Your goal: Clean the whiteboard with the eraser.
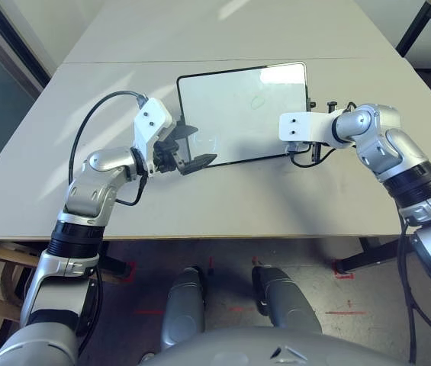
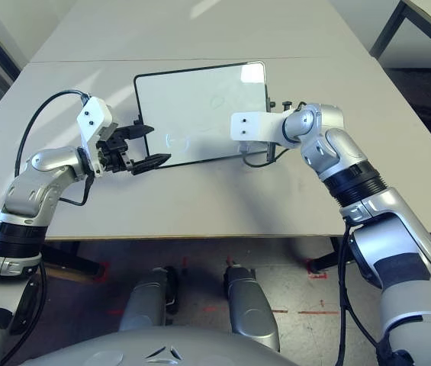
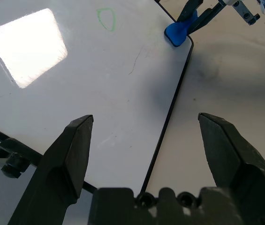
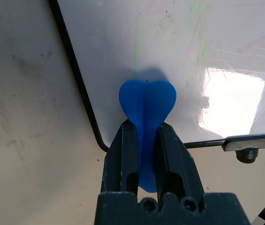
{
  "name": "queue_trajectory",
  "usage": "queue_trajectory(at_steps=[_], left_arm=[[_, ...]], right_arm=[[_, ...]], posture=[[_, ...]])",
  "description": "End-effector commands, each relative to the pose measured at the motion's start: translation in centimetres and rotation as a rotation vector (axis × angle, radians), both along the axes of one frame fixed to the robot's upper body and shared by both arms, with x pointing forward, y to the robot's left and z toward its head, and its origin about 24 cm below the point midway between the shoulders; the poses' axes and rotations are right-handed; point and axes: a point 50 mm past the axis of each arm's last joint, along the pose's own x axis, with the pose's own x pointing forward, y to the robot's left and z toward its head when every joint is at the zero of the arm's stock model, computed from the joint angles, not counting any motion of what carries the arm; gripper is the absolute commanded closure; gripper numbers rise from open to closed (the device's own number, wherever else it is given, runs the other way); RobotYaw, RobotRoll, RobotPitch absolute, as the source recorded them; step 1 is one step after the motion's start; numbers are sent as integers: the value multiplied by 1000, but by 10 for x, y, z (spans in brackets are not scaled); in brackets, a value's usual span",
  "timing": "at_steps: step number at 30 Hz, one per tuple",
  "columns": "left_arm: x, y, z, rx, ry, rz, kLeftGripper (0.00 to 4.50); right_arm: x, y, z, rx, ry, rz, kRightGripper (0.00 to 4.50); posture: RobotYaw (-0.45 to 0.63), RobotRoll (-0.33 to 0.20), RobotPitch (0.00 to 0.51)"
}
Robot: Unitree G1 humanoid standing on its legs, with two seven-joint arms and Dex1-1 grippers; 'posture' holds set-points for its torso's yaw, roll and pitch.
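The whiteboard (image 1: 238,114) lies flat on the grey table, black-framed, with a faint green doodle (image 3: 106,18) and green smears on its surface. My right gripper (image 4: 144,129) is shut on the blue eraser (image 4: 146,105), whose tip rests on the board just inside its near right corner. The left wrist view shows that eraser (image 3: 179,32) at the same corner. My left gripper (image 1: 196,145) is open with nothing between its fingers; it hovers over the board's near left corner, with the board's black edge running between the fingers (image 3: 73,145).
The board sits mid-table, behind the table's front edge (image 1: 200,235). A black knob (image 4: 247,152) sticks out from the board's side. A black cable (image 1: 93,122) loops from my left wrist. Another table's leg (image 1: 413,27) stands at the far right.
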Motion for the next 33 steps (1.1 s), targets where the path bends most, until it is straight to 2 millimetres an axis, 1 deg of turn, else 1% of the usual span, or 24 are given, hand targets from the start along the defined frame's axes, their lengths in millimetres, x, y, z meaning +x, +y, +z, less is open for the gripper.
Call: queue_trajectory(at_steps=[1, 5, 9, 15, 20, 26, 30, 33], left_arm=[[0, 3, 1, 12, -3, 6, 0], [0, 3, 1, 12, -3, 7, 0], [0, 3, 1, 11, -2, 8, 0], [0, 3, 0, 11, -2, 8, 0], [0, 4, 0, 12, -2, 9, 0], [0, 4, 1, 11, -4, 9, 0], [0, 4, 1, 11, -3, 8, 0], [1, 4, 0, 11, -2, 9, 0]], right_arm=[[-3, 10, -9, 26, 20, 27, 4243], [-3, 16, -7, 46, 3, 45, 4243], [-2, 30, -4, 83, -17, 72, 4243], [1, 42, 2, 109, -30, 89, 4243], [5, 46, 8, 120, -42, 92, 4243], [10, 44, 15, 127, -57, 83, 4243], [11, 43, 29, 179, -40, 81, 4243], [9, 40, 46, 212, -23, 97, 4244]], posture=[[-114, 0, 152], [-113, 0, 152], [-112, 0, 150], [-109, 0, 150], [-109, 0, 150], [-109, 0, 150], [-109, 0, 150], [-109, 0, 145]])
